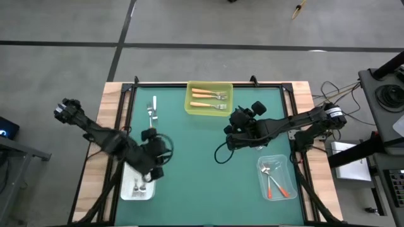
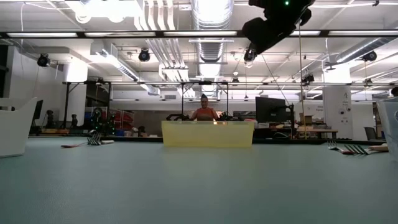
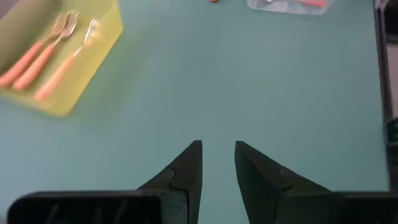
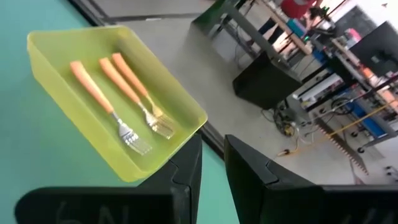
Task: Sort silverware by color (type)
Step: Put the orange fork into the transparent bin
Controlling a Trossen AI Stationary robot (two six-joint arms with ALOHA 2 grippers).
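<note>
Silverware sat sorted: three light orange forks [image 1: 208, 99] in yellow bin [image 1: 191, 108] top centre, red-orange forks [image 1: 276, 185] in clear tray [image 1: 291, 178] lower right, one white fork [image 1: 152, 109] loose upper left. Left gripper [image 1: 153, 171] hovered near white tray [image 1: 126, 192], lower left, fingers slightly spread, empty. Right gripper [image 1: 231, 128] hung mid-frame, narrow gap, empty.

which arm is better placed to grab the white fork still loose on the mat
Left, probably. The white fork lies on the left side of the mat, just beyond the left gripper. The right gripper hangs by the yellow bin, farther away.
</note>
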